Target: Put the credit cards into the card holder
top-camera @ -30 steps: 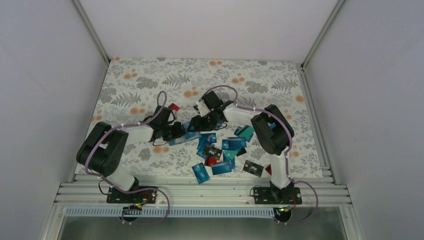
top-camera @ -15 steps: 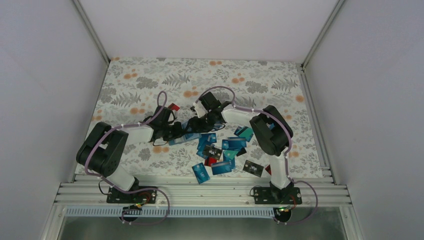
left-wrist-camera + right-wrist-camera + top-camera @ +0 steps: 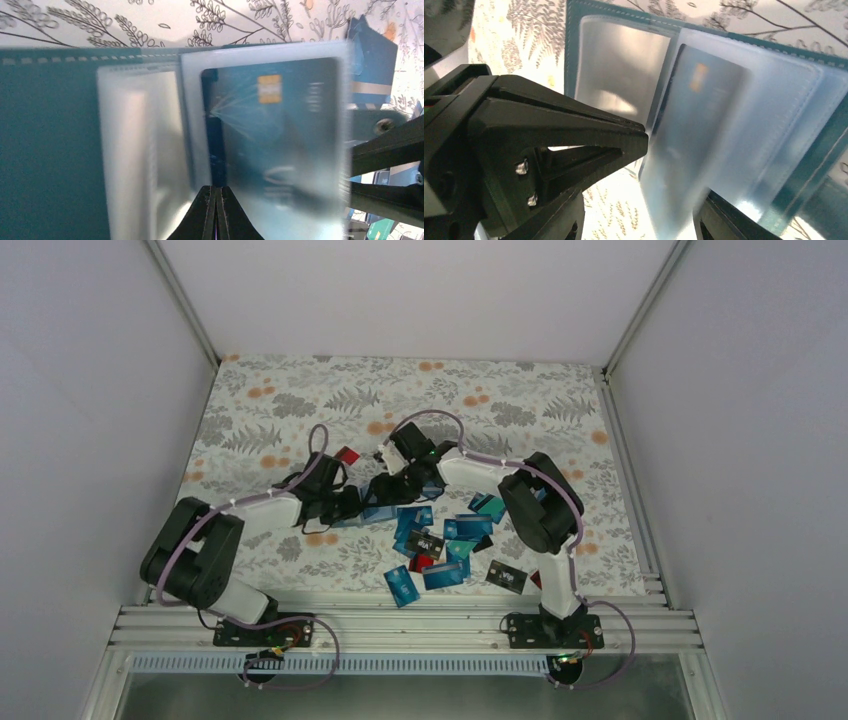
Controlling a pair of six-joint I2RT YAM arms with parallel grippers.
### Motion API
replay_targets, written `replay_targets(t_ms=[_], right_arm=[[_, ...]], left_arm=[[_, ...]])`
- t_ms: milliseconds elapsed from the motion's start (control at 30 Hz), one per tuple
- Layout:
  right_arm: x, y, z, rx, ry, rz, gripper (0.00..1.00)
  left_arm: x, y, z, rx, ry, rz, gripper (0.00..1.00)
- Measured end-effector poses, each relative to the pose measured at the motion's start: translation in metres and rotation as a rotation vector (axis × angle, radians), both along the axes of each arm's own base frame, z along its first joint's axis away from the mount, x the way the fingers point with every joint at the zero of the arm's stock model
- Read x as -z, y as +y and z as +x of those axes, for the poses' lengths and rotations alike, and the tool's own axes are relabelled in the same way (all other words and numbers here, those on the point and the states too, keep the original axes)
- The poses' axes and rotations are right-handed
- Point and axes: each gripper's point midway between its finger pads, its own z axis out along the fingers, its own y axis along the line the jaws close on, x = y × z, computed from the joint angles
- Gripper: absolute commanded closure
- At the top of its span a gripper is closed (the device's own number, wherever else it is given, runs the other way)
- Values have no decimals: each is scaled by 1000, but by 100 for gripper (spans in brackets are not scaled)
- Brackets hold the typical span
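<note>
Along card holder (image 3: pixel 50 150) edge, left jaws pinched

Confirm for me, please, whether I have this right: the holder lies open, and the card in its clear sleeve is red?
Not quite: the holder does lie open, but the card in its clear sleeve is dark blue with a gold chip, not red; the left wrist view shows it.
</note>
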Motion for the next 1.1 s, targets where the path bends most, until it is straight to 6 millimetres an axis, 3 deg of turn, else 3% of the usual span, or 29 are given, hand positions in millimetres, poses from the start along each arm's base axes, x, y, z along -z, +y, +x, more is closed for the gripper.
replay_targets(t_ms=[367,700,933,1100], right_arm=[[-22,31,-1,-50,-28,61,46],[-16,64,-2,-92,-6,81,46],[13,88,-12,-134,43,69,46],[12,98,-12,-146,48,85,46]], left_arm=[[-42,19,-2,-77,-87,37,98],[-68,61,-16,-215,-159,123,98],[-70,86,-31,-277,-180,148,98],[-63,87,-36,-270,-162,154,98]])
